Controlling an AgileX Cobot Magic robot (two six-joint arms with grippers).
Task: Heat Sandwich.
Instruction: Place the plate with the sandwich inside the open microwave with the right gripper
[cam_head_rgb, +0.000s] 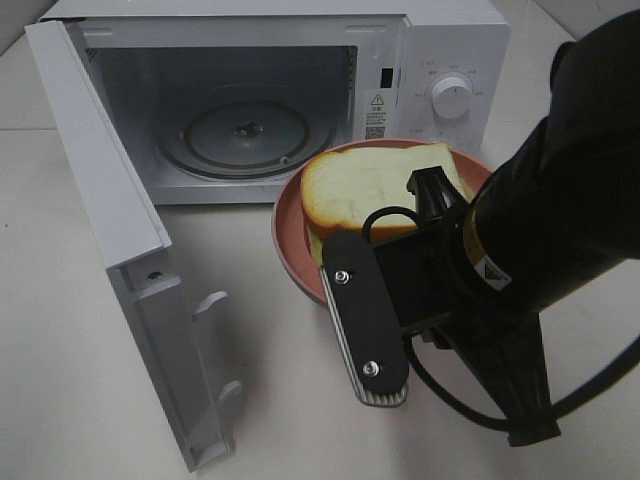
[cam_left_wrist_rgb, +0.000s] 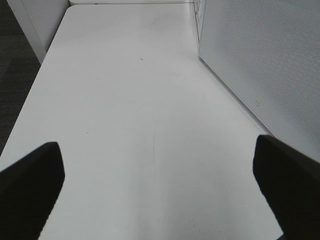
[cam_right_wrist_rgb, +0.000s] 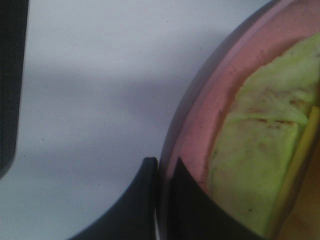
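Pinched shut on the rim of the round pink plate (cam_right_wrist_rgb: 192, 140), the right end effector (cam_right_wrist_rgb: 162, 167) should carry it level into the white microwave (cam_head_rgb: 455, 40).

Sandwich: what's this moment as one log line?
microwave door open; sandwich on plate; right gripper shut on plate rim; left gripper open

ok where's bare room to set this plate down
Free: the turntable inside the open microwave; the table between its door and the pink plate; the strip ahead of the open left gripper. Crowded: the plate's near side, where the right gripper grips the rim.
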